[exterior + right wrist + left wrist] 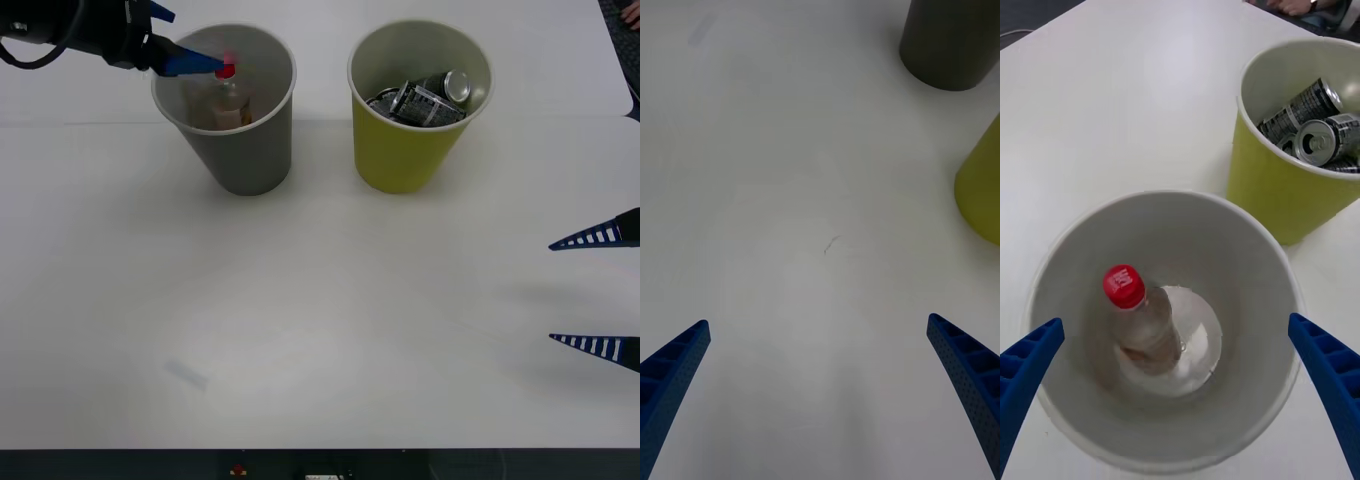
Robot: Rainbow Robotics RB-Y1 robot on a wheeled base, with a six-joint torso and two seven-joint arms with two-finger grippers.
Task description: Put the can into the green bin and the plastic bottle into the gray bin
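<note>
- Your left gripper [1180,397] hangs over the mouth of the gray bin [245,150] at the far left of the table [320,330], its blue fingers [1026,367] spread wide and holding nothing.
- In the left wrist view, those fingers reach just over the gray bin's white rim on either side, clear of what lies below.
- Look inside the gray bin: the plastic bottle [1142,322] is at the bottom, tilted and leaning toward the wall, red cap uppermost and below the rim.
- In the front view you can see the same bottle's cap just beside the tip of the left gripper's finger, with the orange label showing lower in the bin.
- The green bin [405,150] stands upright just to the right of the gray one, near it but not touching.
- The green bin holds dark-printed cans [430,98]; one silver can top with its pull tab faces up near the left side of the rim.
- Your right gripper [575,292] waits at the near right edge of the table, well apart from both bins, fingers wide and empty over bare tabletop.
- From the right wrist view, both bins' lower walls show at the far side, resting flat on the table.
</note>
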